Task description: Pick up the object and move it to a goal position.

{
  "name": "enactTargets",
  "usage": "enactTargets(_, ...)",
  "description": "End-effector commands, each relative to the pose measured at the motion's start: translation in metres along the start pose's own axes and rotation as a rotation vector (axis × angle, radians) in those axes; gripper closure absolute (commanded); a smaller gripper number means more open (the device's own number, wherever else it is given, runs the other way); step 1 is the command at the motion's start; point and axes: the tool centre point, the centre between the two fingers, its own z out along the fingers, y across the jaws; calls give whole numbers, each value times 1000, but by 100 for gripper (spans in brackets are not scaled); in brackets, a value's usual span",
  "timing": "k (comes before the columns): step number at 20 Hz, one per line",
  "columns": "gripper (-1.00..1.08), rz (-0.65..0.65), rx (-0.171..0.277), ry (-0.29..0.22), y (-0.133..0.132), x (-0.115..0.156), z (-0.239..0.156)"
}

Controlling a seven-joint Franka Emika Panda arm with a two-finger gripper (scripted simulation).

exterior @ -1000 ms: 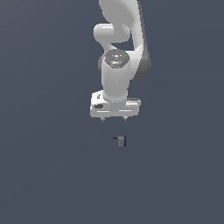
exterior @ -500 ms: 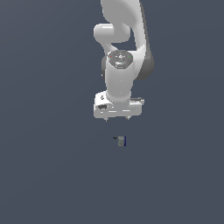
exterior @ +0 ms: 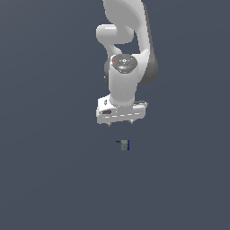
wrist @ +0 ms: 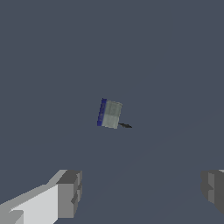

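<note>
The object (exterior: 124,145) is a tiny grey block with a dark blue side and a small dark stub, lying on the flat grey surface. In the wrist view the object (wrist: 109,113) lies ahead of the fingers, apart from them. My gripper (exterior: 120,122) hangs above and slightly behind it in the exterior view, pointing down. Its two fingers (wrist: 69,194) stand wide apart with nothing between them, so the gripper (wrist: 142,190) is open.
A plain dark grey surface (exterior: 54,170) fills both views. The white arm (exterior: 128,54) rises from the gripper toward the top of the exterior view.
The wrist has turned a little and the hand has shifted slightly toward the block. The object has not moved.
</note>
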Motion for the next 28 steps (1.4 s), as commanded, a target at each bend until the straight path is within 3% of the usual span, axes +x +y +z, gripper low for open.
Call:
enactTargets(1, -92, -37, -2, -1, 0, 1, 3)
enactTargets(28, -92, -771, -17, -8, -4, 24, 61)
